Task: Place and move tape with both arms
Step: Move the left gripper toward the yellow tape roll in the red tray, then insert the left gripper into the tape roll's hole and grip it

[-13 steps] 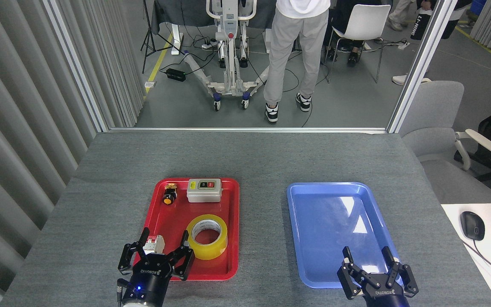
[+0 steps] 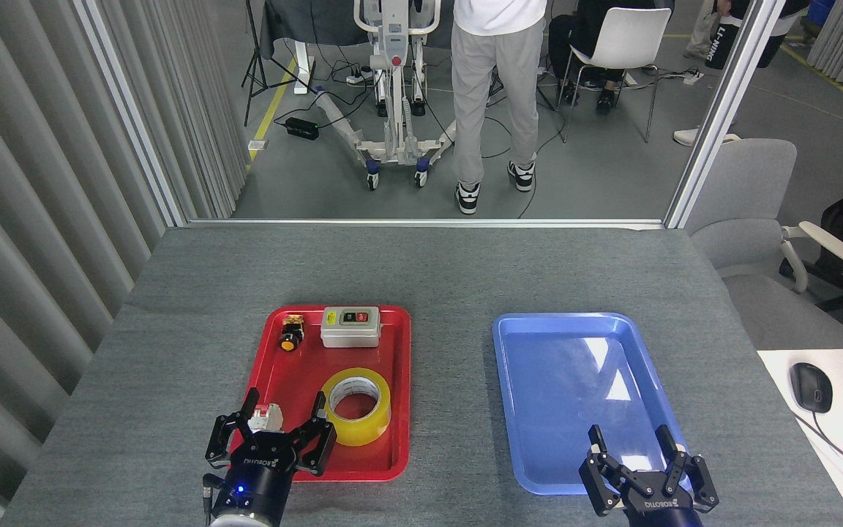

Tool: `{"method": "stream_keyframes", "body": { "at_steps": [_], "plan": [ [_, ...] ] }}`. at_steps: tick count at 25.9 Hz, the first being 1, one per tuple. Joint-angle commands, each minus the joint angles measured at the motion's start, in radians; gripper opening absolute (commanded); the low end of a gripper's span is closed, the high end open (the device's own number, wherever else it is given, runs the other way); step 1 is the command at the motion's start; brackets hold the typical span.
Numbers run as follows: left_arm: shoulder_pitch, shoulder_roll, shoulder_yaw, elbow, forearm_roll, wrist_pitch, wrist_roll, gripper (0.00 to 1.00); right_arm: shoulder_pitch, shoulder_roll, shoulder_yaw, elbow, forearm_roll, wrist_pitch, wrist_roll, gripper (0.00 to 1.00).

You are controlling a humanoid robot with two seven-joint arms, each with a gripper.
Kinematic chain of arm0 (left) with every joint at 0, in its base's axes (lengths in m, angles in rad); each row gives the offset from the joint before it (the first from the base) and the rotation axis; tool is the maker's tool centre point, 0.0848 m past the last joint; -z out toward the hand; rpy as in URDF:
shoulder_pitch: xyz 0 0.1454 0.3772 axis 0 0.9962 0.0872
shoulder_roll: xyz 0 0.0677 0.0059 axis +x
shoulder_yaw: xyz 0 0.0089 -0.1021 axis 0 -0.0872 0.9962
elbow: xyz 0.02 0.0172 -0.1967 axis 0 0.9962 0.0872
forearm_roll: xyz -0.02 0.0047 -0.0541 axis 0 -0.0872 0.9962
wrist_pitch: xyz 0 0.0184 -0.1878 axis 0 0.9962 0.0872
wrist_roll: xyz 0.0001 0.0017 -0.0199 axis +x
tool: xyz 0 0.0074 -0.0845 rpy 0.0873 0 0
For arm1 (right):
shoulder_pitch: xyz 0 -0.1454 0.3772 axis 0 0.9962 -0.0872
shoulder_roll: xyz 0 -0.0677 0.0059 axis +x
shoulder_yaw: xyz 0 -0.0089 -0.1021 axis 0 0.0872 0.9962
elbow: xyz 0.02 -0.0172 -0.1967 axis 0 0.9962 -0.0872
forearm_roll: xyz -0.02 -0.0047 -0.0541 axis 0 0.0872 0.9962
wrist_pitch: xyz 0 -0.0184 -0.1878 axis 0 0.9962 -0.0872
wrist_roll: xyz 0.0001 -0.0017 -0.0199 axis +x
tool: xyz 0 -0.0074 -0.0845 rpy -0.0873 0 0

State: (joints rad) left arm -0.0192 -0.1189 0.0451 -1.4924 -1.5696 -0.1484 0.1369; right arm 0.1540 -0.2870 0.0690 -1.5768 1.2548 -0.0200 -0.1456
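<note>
The tape [image 2: 357, 407], a yellow translucent roll with a white core, lies flat in the near right part of the red tray [image 2: 392, 366]. My left gripper [image 2: 284, 405] hovers over the tray's near edge, open, its right finger just left of the roll and a small white and red breaker [image 2: 268, 416] between its fingers. My right gripper [image 2: 630, 435] is open above the near edge of the blue tray [image 2: 571, 380], which holds nothing.
A grey switch box [image 2: 350, 326] and a small yellow push button [image 2: 291, 332] sit at the far end of the red tray. A white desk with a mouse [image 2: 811, 387] stands at right. A person stands beyond the table's far edge.
My left gripper has barely moved over the red tray. The person in the background has leaned left. The right gripper has not moved.
</note>
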Motion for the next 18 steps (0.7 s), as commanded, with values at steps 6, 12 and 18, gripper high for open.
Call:
{"method": "stream_keyframes", "body": {
  "at_steps": [6, 12, 18],
  "plan": [
    [-0.088, -0.004, -0.004, 0.009, 0.192, 0.000, -0.011, 1.00, 0.001, 0.002, -0.002, 0.003, 0.003, -0.002, 0.003, 1.00],
    [-0.163, 0.007, -0.019, 0.057, 0.180, -0.002, -0.230, 1.00, 0.001, 0.008, -0.006, 0.001, 0.006, 0.041, 0.003, 1.00],
    [-0.265, 0.036, -0.040, 0.118, 0.177, 0.001, -0.562, 1.00, -0.001, 0.005, -0.005, 0.001, 0.034, 0.066, 0.000, 1.00]
  ]
}}
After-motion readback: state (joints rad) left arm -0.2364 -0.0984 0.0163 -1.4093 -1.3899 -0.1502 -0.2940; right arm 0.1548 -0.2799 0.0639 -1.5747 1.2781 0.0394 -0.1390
